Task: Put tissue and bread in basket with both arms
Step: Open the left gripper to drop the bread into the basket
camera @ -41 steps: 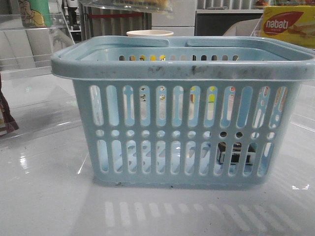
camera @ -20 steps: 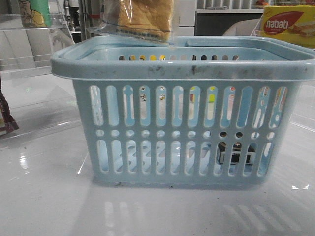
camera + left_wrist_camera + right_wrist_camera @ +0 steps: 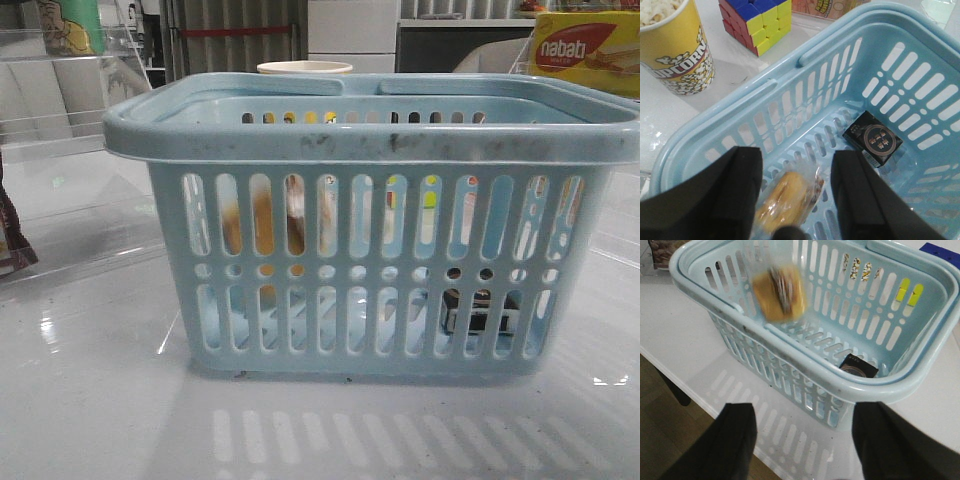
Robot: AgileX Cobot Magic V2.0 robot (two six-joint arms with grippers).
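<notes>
The light-blue basket [image 3: 370,150] stands on the white table. The bread [image 3: 265,225] shows blurred through the left slots, inside the basket. In the left wrist view the bread [image 3: 787,200] is below and between my open left gripper [image 3: 797,157], apart from both fingers. In the right wrist view the bread [image 3: 779,295] is a blur inside the basket [image 3: 920,375]. The tissue [image 3: 872,138], a black pack, lies on the basket floor at the right [image 3: 480,310], [image 3: 858,366]. My right gripper [image 3: 805,412] is open and empty over the table, outside the basket.
A popcorn cup [image 3: 675,50] and a Rubik's cube [image 3: 757,20] stand behind the basket. A nabati box [image 3: 585,50] is at the back right. Clear acrylic shelving [image 3: 60,130] is at the left. The table edge [image 3: 690,390] is near my right gripper.
The bread came down from above the rim, where it hung half a second ago, to inside the basket's left side. The tissue has not moved.
</notes>
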